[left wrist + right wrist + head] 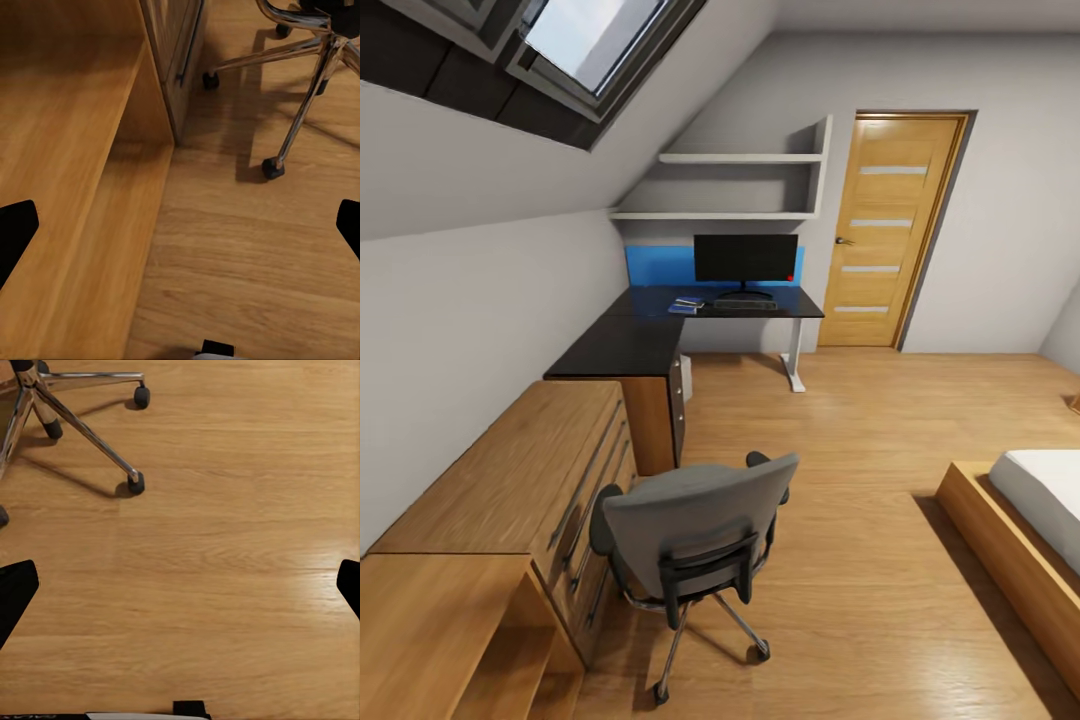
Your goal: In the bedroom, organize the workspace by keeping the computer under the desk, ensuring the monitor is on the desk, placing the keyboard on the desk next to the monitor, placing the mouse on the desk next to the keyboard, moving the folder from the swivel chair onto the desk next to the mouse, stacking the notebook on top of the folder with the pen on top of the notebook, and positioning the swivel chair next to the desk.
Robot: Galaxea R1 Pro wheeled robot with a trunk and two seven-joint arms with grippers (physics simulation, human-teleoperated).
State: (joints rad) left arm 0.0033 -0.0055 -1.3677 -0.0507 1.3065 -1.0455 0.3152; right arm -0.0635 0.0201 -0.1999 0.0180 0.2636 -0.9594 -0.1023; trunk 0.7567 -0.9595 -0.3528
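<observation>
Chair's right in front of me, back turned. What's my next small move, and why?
Probably roll around the chair to see its seat: its backrest hides whether the folder lies there. Both claws, left and right, hang open over the floor, holding nothing.

Small items (686,304) beside the keyboard (744,303) (too small to identify)

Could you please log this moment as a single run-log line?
phase: approaching | swivel chair: near, back toward camera, apart from desk | monitor: on desk | left claw: open, empty | right claw: open, empty
</observation>
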